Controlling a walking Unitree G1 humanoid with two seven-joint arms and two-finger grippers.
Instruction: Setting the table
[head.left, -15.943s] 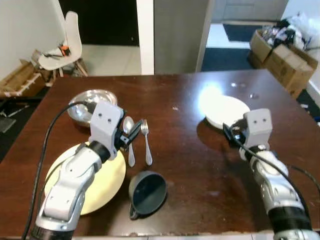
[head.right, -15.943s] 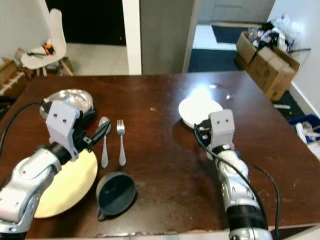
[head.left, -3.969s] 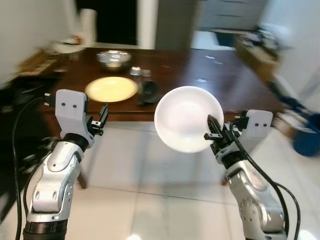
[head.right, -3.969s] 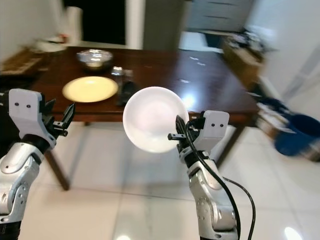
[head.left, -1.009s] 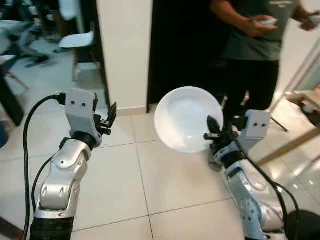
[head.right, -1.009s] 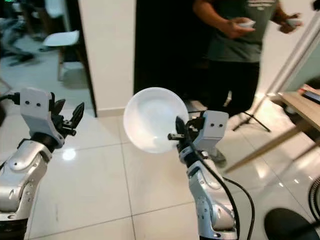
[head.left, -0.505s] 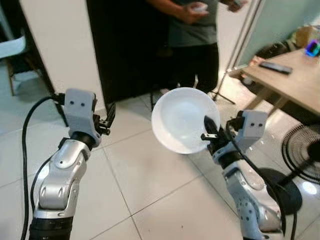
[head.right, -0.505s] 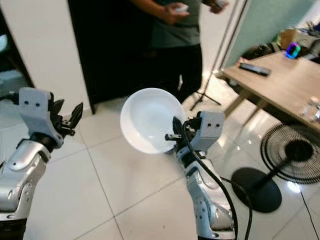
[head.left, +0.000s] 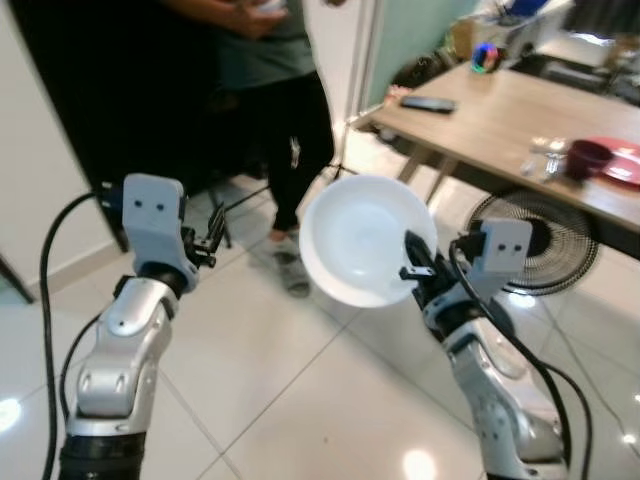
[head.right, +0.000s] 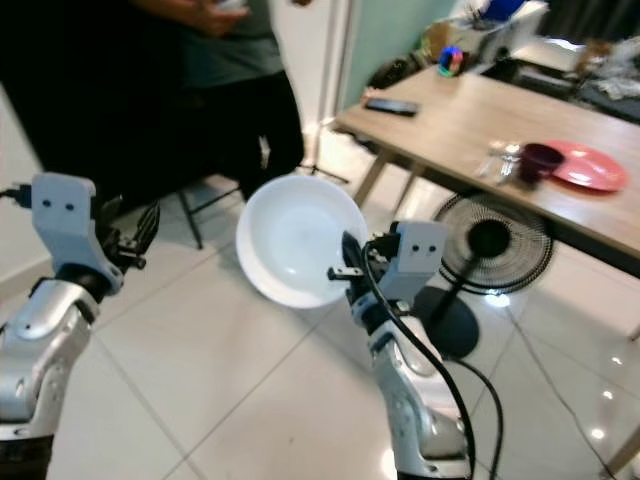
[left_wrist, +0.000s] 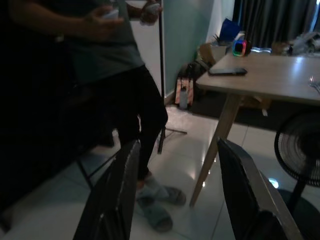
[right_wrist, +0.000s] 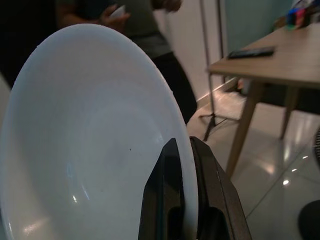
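Item: bowl (head.left: 365, 240), white, centre of frame, held tilted on edge; right end effector (head.left: 418, 272) pinched tight on its rim. Left end effector (left_wrist: 175, 190): fingers parted, empty, left of frame. Desk (head.left: 500, 120), upper right, past a fan (head.left: 545, 240); person (head.left: 270, 80) upper left. Your carry: keep the pinch firm; walk clear of the fan; level the bowl before setting down.
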